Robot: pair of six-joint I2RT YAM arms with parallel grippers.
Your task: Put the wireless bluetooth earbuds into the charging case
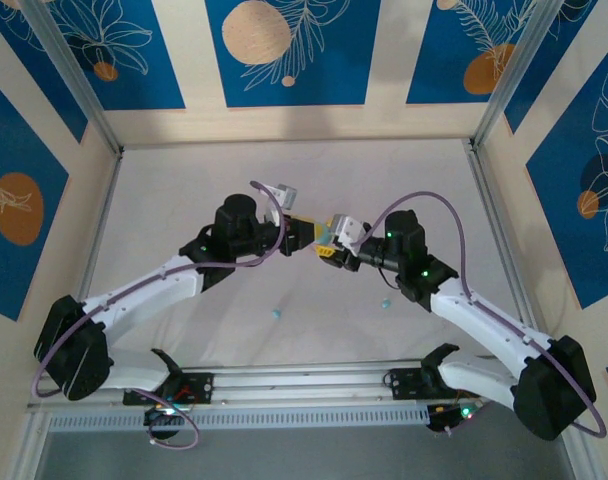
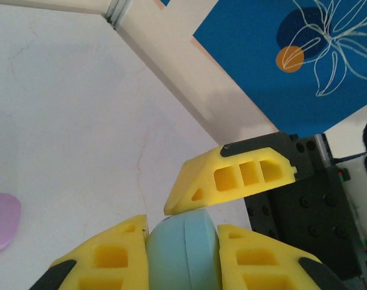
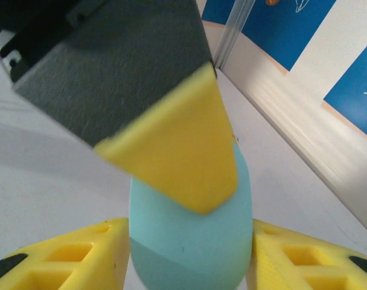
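The left gripper (image 2: 182, 238) is clamped on the teal charging case (image 2: 183, 260) at the centre of the table (image 1: 184, 200). The right gripper (image 3: 189, 241) flanks the same case; grip undetermined. A teal earbud (image 1: 276, 312) lies at its 7 o'clock, a second earbud (image 1: 385, 302) at 5 o'clock.

Top camera sat high behind arm bases (image 1: 174, 385), looked down on whole table (image 1: 184, 200), far off. Wrist cameras looked along own fingers (image 2: 111, 260), very close. Wrist views shared teal case (image 2: 183, 254), seen from opposite sides.
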